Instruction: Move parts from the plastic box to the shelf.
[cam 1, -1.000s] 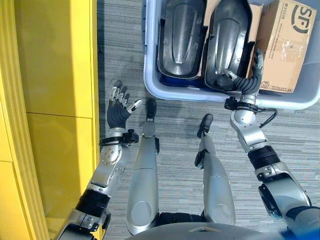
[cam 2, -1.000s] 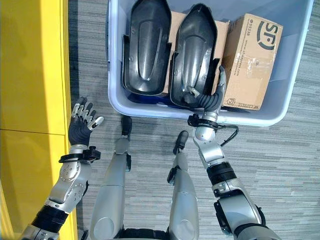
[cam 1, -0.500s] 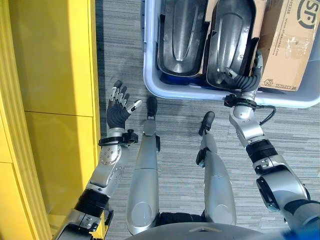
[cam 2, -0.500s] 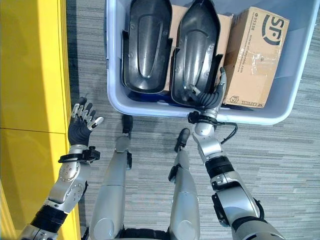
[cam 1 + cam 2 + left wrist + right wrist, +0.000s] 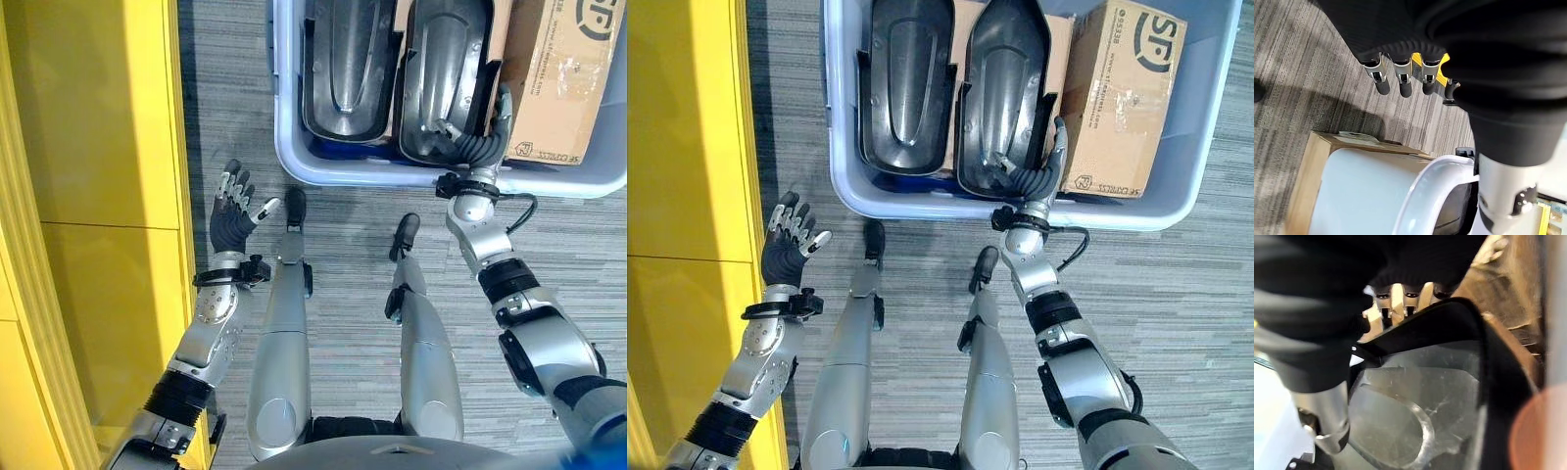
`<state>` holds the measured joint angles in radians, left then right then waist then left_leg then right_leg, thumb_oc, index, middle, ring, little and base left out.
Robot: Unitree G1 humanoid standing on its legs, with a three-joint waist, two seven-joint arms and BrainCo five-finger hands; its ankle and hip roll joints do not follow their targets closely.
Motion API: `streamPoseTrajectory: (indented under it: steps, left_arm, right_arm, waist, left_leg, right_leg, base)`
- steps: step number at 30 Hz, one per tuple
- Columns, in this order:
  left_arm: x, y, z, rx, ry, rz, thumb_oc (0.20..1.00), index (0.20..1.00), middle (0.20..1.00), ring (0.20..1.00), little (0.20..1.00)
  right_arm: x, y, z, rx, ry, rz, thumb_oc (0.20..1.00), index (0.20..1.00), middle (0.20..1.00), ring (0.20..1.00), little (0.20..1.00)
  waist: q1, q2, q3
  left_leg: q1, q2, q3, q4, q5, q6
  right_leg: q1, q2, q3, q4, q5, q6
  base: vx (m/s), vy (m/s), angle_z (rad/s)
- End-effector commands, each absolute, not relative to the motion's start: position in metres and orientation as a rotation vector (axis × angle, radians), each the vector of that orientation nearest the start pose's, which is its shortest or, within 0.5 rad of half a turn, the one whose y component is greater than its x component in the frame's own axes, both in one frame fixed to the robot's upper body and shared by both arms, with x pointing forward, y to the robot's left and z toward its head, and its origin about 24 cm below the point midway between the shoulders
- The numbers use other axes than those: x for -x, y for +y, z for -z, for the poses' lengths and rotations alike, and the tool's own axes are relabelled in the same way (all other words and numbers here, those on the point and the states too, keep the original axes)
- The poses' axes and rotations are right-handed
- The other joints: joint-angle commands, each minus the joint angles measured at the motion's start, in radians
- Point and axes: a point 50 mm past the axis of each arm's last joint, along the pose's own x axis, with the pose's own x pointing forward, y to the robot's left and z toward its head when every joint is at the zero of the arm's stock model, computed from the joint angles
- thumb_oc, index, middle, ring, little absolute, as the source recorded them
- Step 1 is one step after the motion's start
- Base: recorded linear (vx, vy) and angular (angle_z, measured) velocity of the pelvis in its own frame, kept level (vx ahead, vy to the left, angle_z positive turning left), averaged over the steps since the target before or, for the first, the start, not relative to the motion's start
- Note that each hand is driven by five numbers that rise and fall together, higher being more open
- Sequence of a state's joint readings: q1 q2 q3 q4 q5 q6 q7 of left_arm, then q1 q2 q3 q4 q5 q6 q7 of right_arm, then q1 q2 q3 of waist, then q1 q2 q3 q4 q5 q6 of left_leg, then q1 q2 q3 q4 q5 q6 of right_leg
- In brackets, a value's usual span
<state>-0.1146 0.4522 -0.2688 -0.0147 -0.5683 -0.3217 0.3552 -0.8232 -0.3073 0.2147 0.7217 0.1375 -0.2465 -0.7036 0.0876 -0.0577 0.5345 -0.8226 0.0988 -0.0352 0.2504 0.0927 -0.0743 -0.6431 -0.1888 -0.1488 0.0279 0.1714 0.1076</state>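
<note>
Not yet gripped: right hand [image 5: 1034,176] open at the right-side black part [image 5: 1007,93] in the plastic box [image 5: 1193,127].
Beside it, 1 more black part [image 5: 904,83] and a cardboard box [image 5: 1122,98]; left hand [image 5: 233,210] spread over the floor [image 5: 225,108], near the yellow shelf [image 5: 88,196].

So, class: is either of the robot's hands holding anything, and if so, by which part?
The right hand is not yet gripping the right-hand black part in the plastic box; it is open astride the part's right edge near the bottom, thumb inside, fingers behind. The left hand is open and holds nothing.
</note>
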Motion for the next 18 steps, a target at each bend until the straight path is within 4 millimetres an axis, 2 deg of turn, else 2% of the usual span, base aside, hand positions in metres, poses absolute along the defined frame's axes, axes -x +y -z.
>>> streamPoseTrajectory:
  steps: [1, 9, 14, 18]
  left_arm:
    - [-0.254, 0.173, -0.1, 0.229, -0.327, -0.026, 1.0, 1.0, 1.0, 1.0, 1.0]
    - [-0.257, 0.167, -0.1, 0.235, -0.316, 0.006, 1.0, 1.0, 1.0, 1.0, 1.0]
    - [-0.259, 0.164, -0.103, 0.239, -0.322, 0.037, 1.0, 1.0, 1.0, 1.0, 1.0]
    - [-0.26, 0.16, -0.105, 0.245, -0.326, 0.067, 1.0, 1.0, 1.0, 1.0, 1.0]
  right_arm:
    - [-0.39, -0.211, -0.155, 0.039, -0.22, 0.672, 1.0, 1.0, 1.0, 1.0, 1.0]
    - [-0.4, -0.216, -0.154, -0.049, -0.119, 0.692, 1.0, 1.0, 1.0, 1.0, 1.0]
    - [-0.405, -0.219, -0.154, -0.017, -0.048, 0.671, 1.0, 1.0, 1.0, 1.0, 1.0]
    - [-0.406, -0.231, -0.151, 0.106, 0.032, 0.643, 1.0, 1.0, 1.0, 1.0, 1.0]
  waist:
    - [0.032, 0.079, -0.015]
    - [0.045, 0.09, -0.015]
    - [0.06, 0.097, -0.015]
    - [0.077, 0.104, -0.015]
  left_leg:
    - [-0.013, -0.045, 0.005, -0.006, -0.069, 0.045]
    - [-0.02, -0.047, 0.006, -0.003, -0.072, 0.045]
    - [-0.021, -0.05, 0.0, 0.001, -0.074, 0.045]
    - [-0.016, -0.054, -0.001, 0.0, -0.073, 0.045]
  right_leg:
    - [0.004, -0.017, 0.02, 0.156, -0.159, 0.026]
    - [0.0, -0.016, 0.017, 0.156, -0.162, 0.026]
    - [0.003, -0.016, 0.014, 0.156, -0.164, 0.026]
    - [0.014, -0.017, 0.006, 0.157, -0.165, 0.028]
  base:
    - [0.01, 0.006, -0.03]
    - [0.0, 0.001, -0.01]
    - [0.0, -0.005, -0.02]
    - [0.0, -0.006, 0.02]
